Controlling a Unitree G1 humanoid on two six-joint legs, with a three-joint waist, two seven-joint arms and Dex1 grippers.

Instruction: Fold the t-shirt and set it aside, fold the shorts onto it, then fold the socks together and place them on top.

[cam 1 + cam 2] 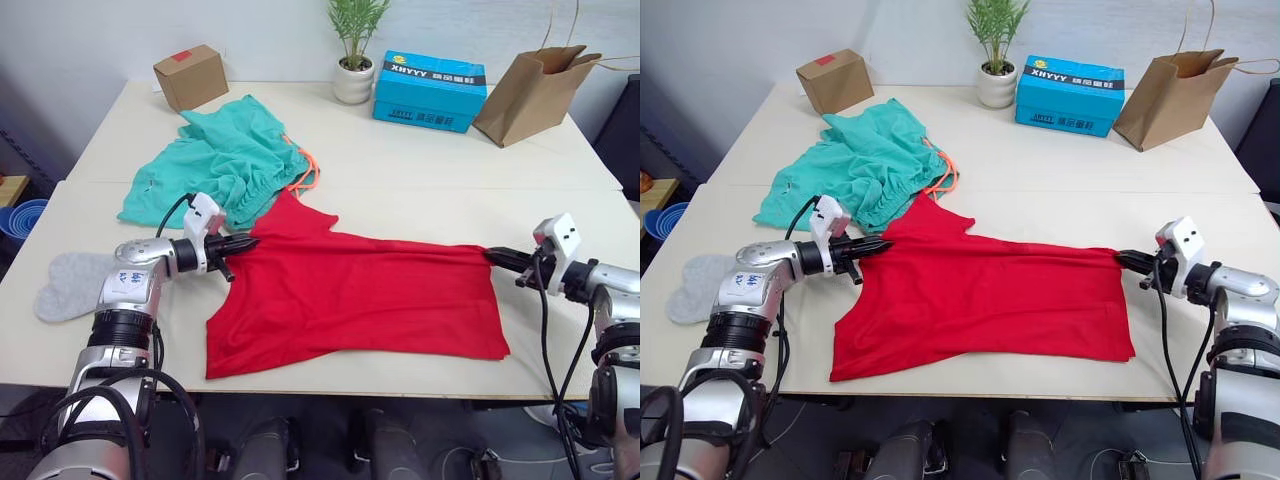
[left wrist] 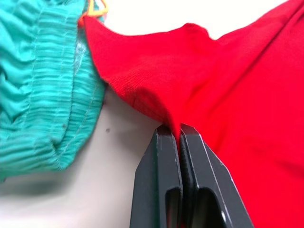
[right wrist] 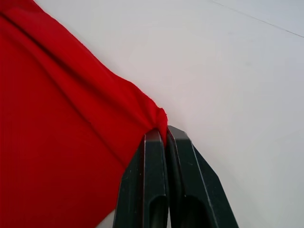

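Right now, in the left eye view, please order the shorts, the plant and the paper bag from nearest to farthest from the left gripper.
From the left gripper, shut on the t-shirt:
1. The shorts, just behind it on the left side of the table.
2. The plant, at the back middle.
3. The paper bag, at the back right.

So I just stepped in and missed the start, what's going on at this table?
The robot is working on the red t-shirt, which lies spread across the table. The left gripper is shut on the shirt's edge on one side, and the right gripper is shut on a corner at the opposite side. The teal shorts lie crumpled behind the shirt, touching it, and the grey socks sit at the table's left edge; no gripper is on either.
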